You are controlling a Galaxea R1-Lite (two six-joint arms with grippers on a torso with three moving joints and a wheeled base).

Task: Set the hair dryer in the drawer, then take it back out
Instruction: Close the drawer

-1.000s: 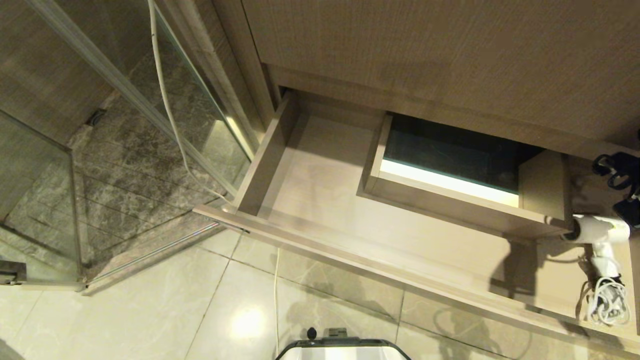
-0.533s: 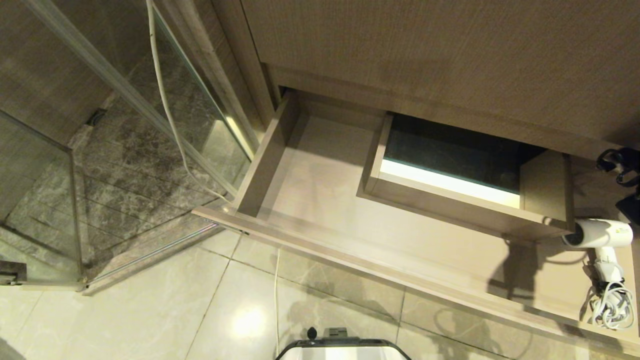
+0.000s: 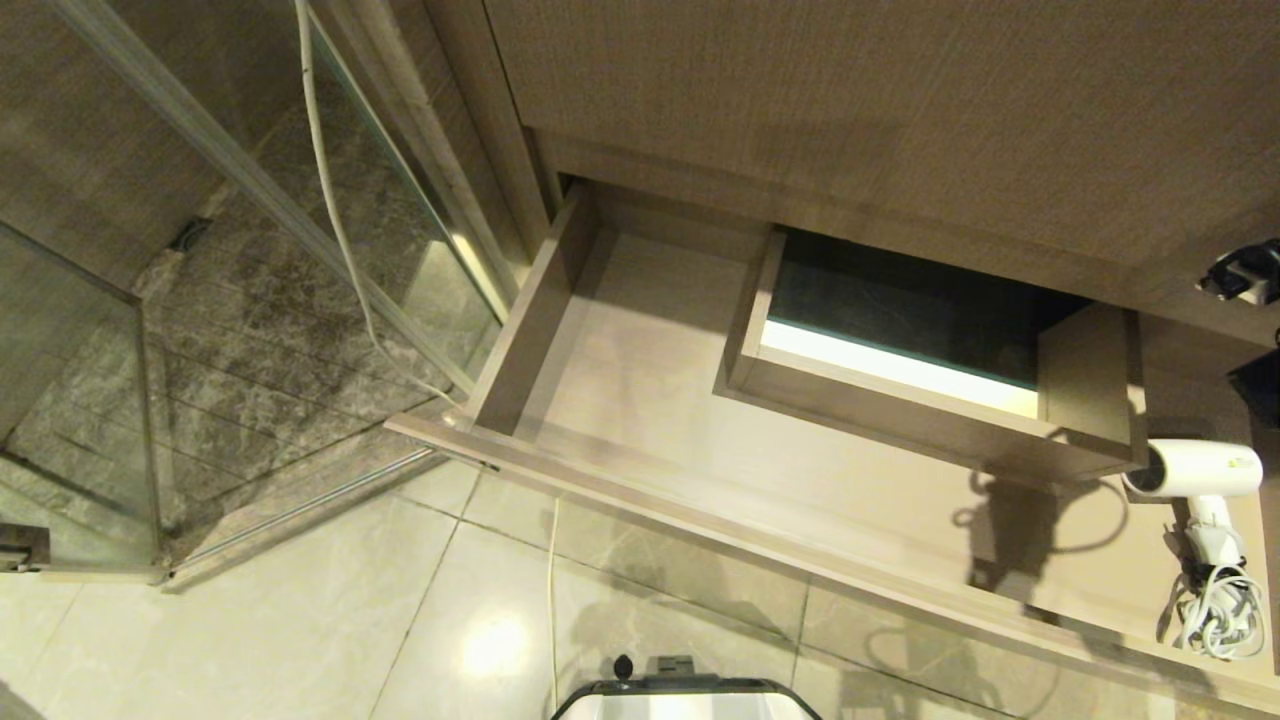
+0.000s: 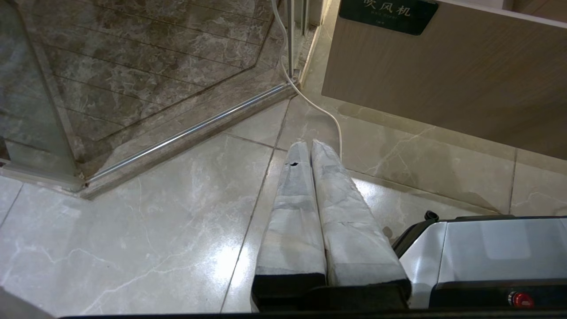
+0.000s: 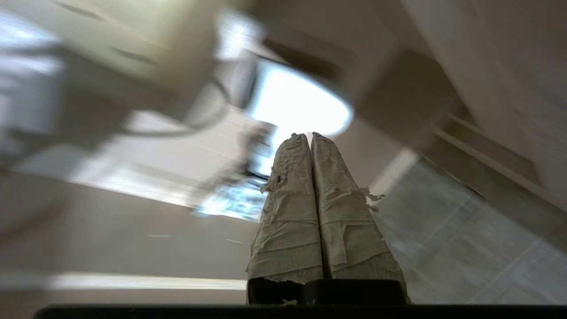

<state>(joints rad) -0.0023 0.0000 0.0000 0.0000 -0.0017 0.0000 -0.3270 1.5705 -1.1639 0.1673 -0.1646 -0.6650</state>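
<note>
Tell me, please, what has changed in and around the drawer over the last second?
The right hand has let go of the hair dryer and pulled up and away toward the cabinet front, and it is now shut and empty. The dryer has settled slightly lower at the drawer's right end, with its cord bundle beside it. The drawer stayed open, and the left hand stayed parked over the floor.

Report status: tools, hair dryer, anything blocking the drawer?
Right tool shut, empty, clear of dryer. Left tool shut, parked over the floor. Hair dryer lying in open drawer, right end, cord bundled. Nothing in the way.
</note>
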